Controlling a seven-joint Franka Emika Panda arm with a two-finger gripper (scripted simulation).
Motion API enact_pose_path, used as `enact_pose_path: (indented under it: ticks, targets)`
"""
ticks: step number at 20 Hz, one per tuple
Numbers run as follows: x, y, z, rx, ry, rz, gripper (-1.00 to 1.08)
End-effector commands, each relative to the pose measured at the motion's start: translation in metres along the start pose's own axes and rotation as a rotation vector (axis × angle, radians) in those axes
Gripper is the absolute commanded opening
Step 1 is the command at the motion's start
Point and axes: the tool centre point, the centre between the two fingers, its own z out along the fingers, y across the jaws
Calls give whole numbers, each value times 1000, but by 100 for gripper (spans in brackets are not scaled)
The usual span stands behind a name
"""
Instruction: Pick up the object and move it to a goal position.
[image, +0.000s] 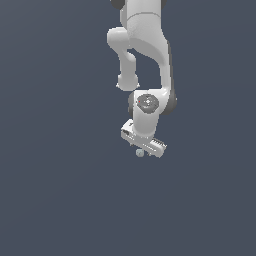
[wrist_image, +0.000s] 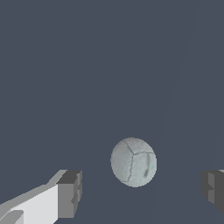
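Observation:
The object is a tiny pale grey-blue ball (image: 140, 153) with thin seam lines. In the exterior view it sits just under the white gripper (image: 142, 150), not mostly covered by the hand. In the wrist view the ball (wrist_image: 133, 162) lies between the two grey fingertips (wrist_image: 70, 194), with a gap on each side. My gripper (wrist_image: 142, 192) is open and touches nothing. The white arm reaches down from the top of the exterior view.
A plain dark grey-blue floor (image: 60, 190) fills both views. No other objects, edges or containers show.

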Motion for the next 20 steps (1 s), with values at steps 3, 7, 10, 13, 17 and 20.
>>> enact_pose_path:
  ticks: [3, 7, 10, 13, 17, 20]
  targets:
    - [-1, 1, 22, -1, 0, 2, 100]
    - [-1, 1, 36, -1, 0, 4, 100]
    - [0, 0, 40, -1, 0, 4, 100]
    - [0, 0, 40, -1, 0, 4, -100]
    - [0, 0, 40, -1, 0, 4, -100]
    - [0, 0, 40, -1, 0, 4, -100]
